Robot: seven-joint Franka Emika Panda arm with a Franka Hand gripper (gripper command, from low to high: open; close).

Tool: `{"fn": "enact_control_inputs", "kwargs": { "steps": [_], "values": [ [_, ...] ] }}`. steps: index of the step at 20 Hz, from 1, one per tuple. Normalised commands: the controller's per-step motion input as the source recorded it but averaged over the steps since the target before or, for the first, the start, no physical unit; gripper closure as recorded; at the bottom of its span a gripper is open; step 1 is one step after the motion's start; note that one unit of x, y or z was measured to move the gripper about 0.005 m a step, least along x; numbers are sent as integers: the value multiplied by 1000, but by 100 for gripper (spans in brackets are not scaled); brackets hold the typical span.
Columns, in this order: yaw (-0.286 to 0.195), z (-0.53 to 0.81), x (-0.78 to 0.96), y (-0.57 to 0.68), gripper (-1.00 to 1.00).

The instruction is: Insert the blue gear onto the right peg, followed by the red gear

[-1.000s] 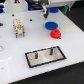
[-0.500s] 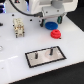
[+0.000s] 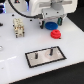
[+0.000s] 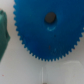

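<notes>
End effector (image 3: 50,21) hovers over the blue gear (image 3: 50,25); fingers parted. Centring squarely before clamping should secure the lift.

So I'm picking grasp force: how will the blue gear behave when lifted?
The blue gear looks like rigid moulded plastic, so probably stiff and light. Its toothed rim should give the fingers some bite. Lying flat, it seems unlikely to roll or tip.

arm: white Panda arm reaching in from the worktop's far edge, wrist pointing down | gripper (image 3: 50,21): low over the far part of the worktop, near its surface | jaws: parted
</notes>
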Motion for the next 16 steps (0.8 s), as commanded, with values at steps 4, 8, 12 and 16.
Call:
{"fn": "enact_control_inputs", "kwargs": {
  "steps": [4, 8, 12, 16],
  "values": [
    [0, 0, 0, 0, 100],
    [0, 131, 76, 4, 100],
    [0, 531, 337, -23, 100],
    [0, 639, 557, -141, 100]
  ]
}}
